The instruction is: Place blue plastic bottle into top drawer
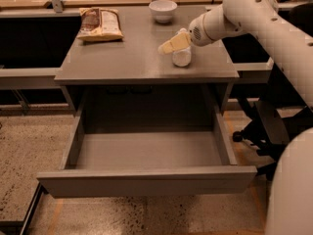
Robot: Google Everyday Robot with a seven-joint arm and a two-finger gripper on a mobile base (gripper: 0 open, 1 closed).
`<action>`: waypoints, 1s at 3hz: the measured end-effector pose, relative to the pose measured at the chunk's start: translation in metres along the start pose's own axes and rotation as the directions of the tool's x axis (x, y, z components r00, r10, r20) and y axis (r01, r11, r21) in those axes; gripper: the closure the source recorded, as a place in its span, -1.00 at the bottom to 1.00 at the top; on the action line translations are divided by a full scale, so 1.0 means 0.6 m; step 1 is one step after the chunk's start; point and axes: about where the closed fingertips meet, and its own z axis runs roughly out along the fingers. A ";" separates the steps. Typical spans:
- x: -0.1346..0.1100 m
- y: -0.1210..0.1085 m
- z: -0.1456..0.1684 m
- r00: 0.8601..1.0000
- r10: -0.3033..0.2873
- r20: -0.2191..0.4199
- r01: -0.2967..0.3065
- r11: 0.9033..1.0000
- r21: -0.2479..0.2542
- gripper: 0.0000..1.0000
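The blue plastic bottle stands upright on the grey desk top, right of centre, pale with a white cap. My gripper hangs just above the desk, pointing left. It crosses in front of the bottle's upper part, and I cannot tell whether it touches it. The top drawer is pulled fully out below the desk, and nothing lies in its shallow grey tray.
A white bowl stands at the back of the desk. A brown snack bag lies at the back left. A dark chair base stands on the floor to the right of the drawer. My white arm reaches in from the right.
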 end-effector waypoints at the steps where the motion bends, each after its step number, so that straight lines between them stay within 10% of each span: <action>1: 0.010 -0.029 0.050 0.998 0.057 -0.006 -0.057 0.998 0.006 -1.00; 3: 0.037 -0.034 0.066 0.998 0.034 -0.059 -0.033 0.999 0.030 -0.01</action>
